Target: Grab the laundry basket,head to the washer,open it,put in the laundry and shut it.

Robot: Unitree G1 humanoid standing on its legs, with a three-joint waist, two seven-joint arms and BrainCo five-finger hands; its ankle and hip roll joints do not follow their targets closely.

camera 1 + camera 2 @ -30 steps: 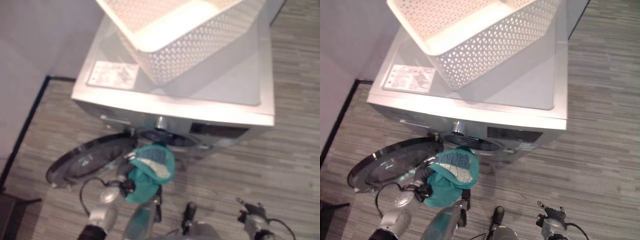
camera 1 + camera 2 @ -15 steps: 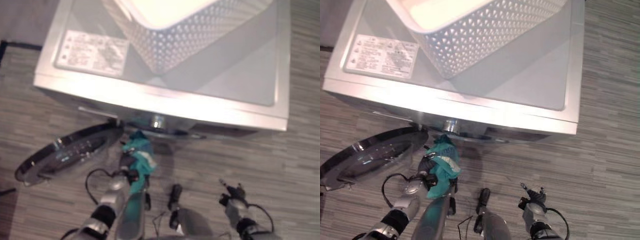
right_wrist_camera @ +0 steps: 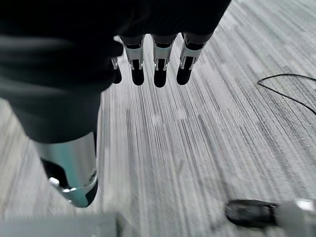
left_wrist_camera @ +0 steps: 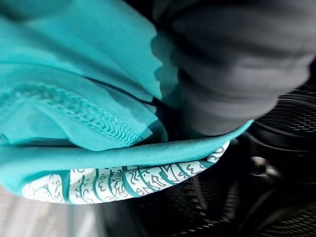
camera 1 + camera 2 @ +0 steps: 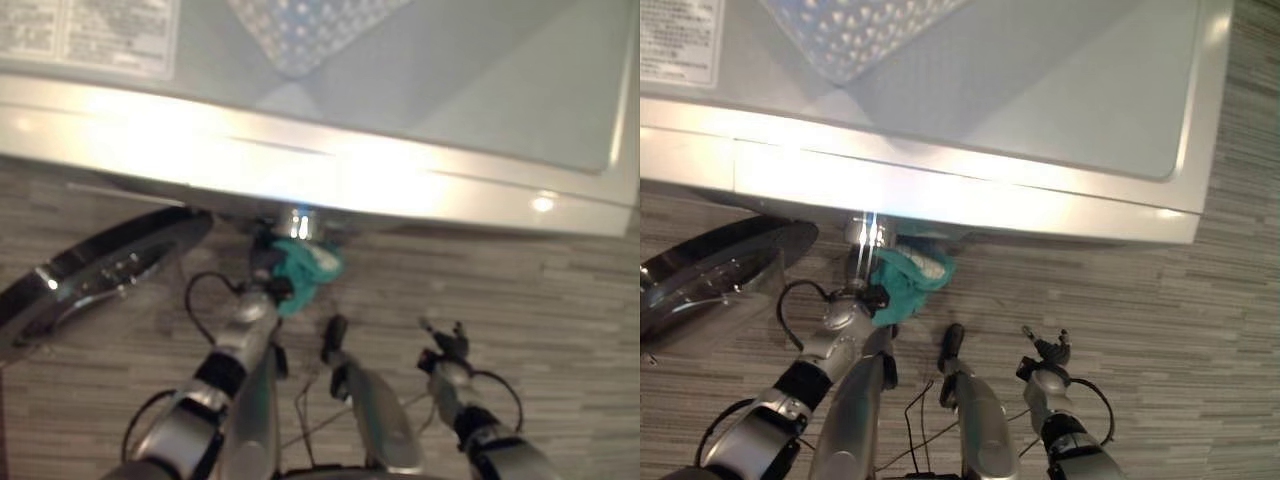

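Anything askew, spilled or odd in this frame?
Nothing stands out. The left hand holds the teal cloth at the washer opening, door swung open, basket on top, right hand idle.

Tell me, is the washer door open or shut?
Open: the washer door is swung out to the left, away from the washer front.

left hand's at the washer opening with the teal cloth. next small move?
Probably push further in, then let go: the left hand holds the teal cloth right at the washer front, the drum mesh just past it, door swung open. Right hand idle, open.
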